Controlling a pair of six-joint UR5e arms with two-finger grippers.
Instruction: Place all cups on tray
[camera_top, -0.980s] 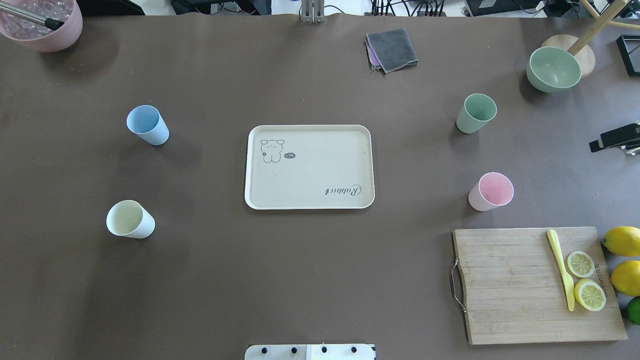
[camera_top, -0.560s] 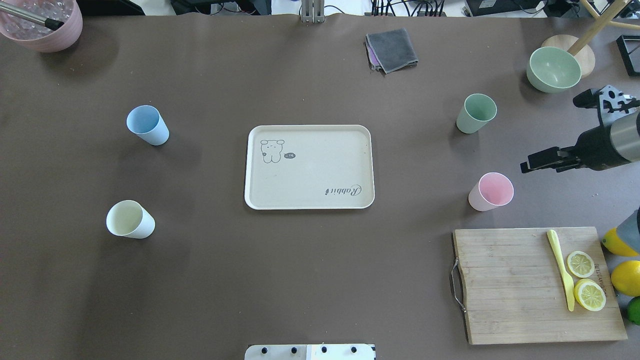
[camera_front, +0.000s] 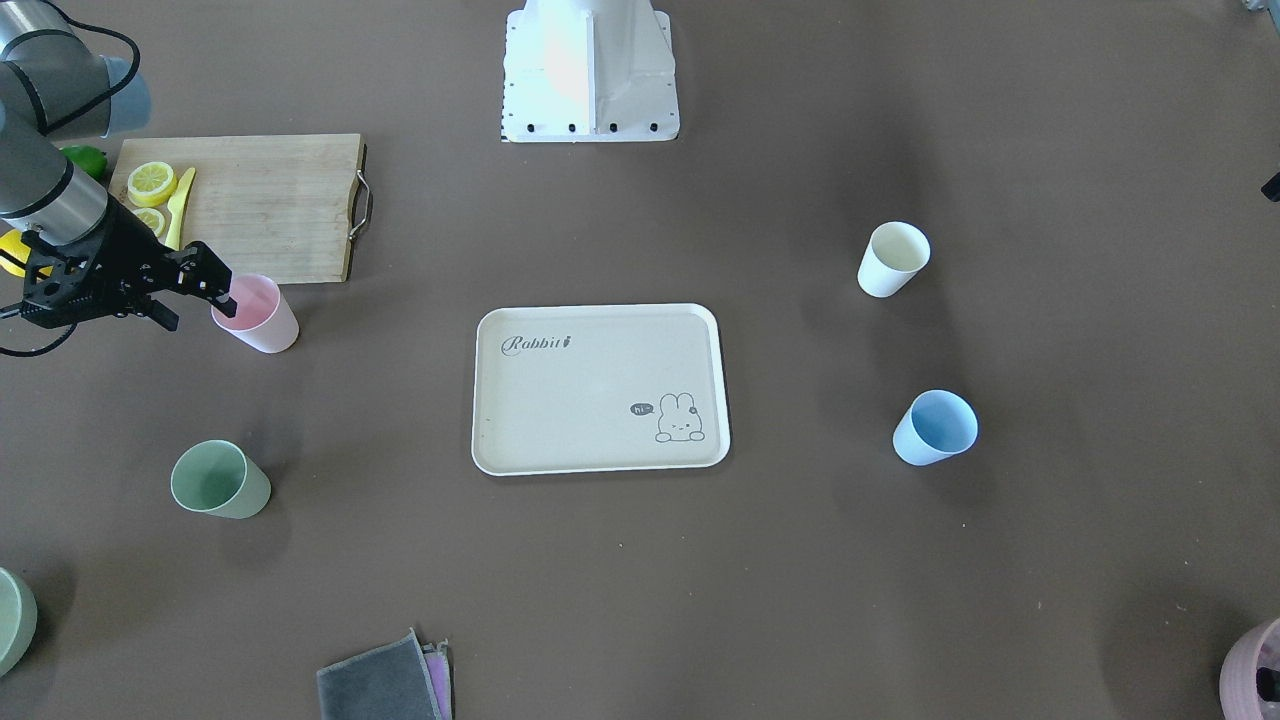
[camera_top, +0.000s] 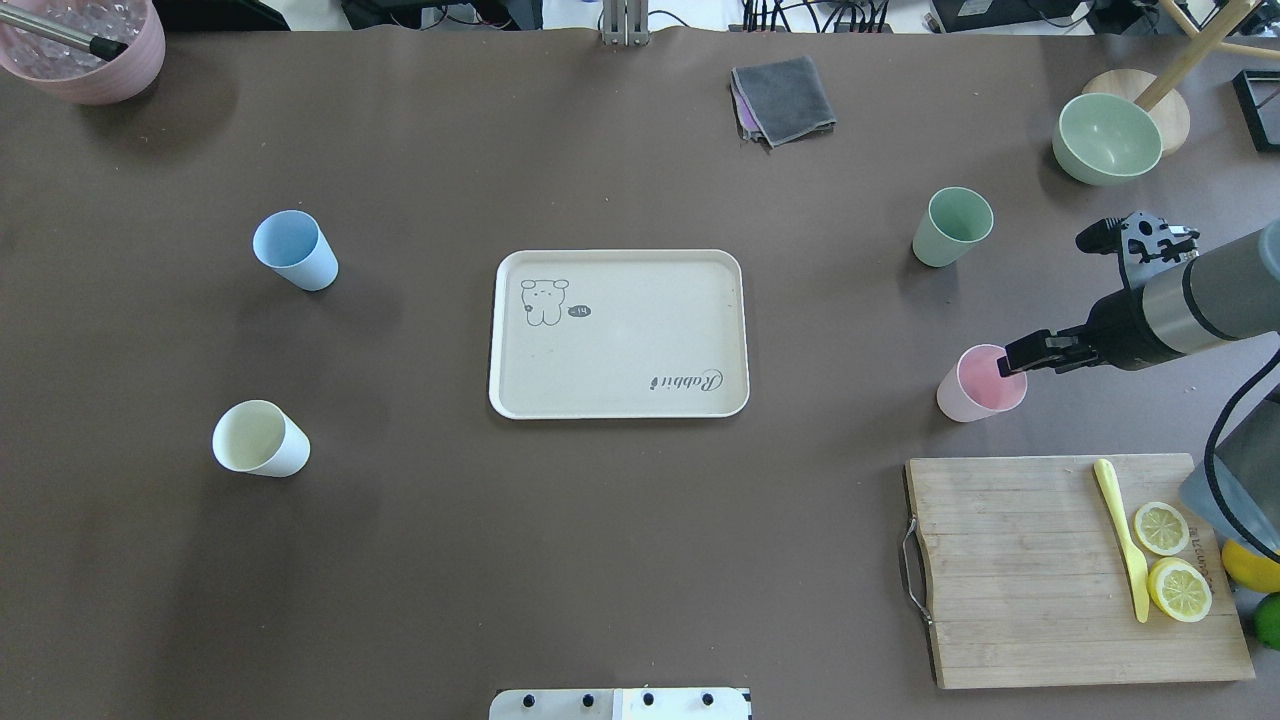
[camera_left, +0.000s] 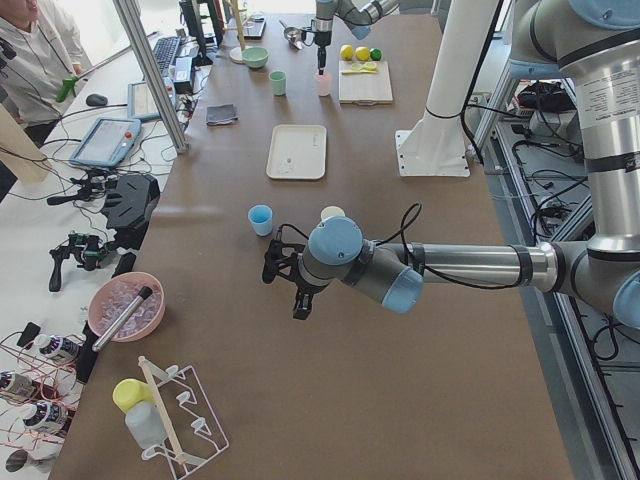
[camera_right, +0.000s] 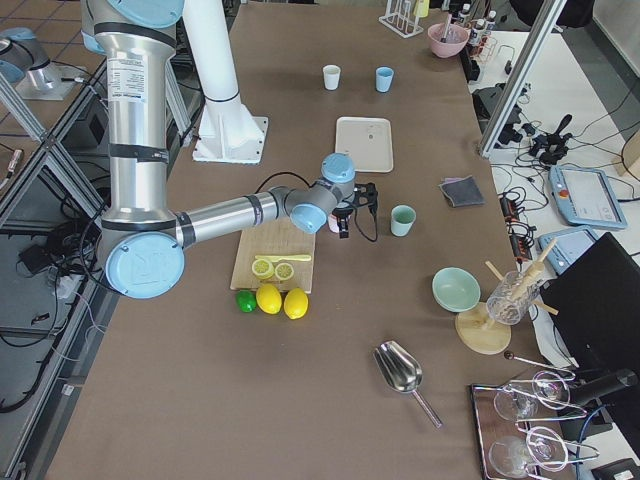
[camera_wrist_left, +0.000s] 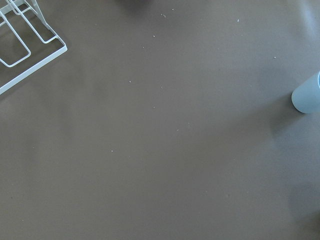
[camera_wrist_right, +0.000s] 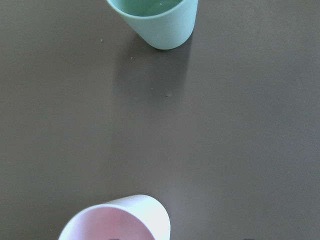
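The cream tray (camera_top: 620, 340) (camera_front: 600, 390) lies bare at mid-table. Four cups stand upright on the table around it: pink (camera_top: 975, 392) (camera_front: 265, 322) (camera_wrist_right: 120, 222), sage green (camera_top: 950, 230) (camera_front: 218, 482) (camera_wrist_right: 160, 22), light blue (camera_top: 295, 252) (camera_front: 933, 428) (camera_wrist_left: 307, 95) and cream-white (camera_top: 258, 440) (camera_front: 892, 260). My right gripper (camera_top: 1012, 362) (camera_front: 198, 305) is open, with one finger over the pink cup's rim and the other outside it. My left gripper (camera_left: 285, 280) shows only in the exterior left view, near the blue cup; it is open.
A wooden cutting board (camera_top: 1020, 580) with lemon slices and a yellow knife (camera_top: 1122, 540) lies close in front of the pink cup. A green bowl (camera_top: 1105, 138) and a grey cloth (camera_top: 782, 100) are at the far side. A mauve bowl (camera_top: 85, 45) sits far left.
My right arm has come in from the right edge and moved left and toward the pink cup, reaching its rim. The cups and tray have not moved.
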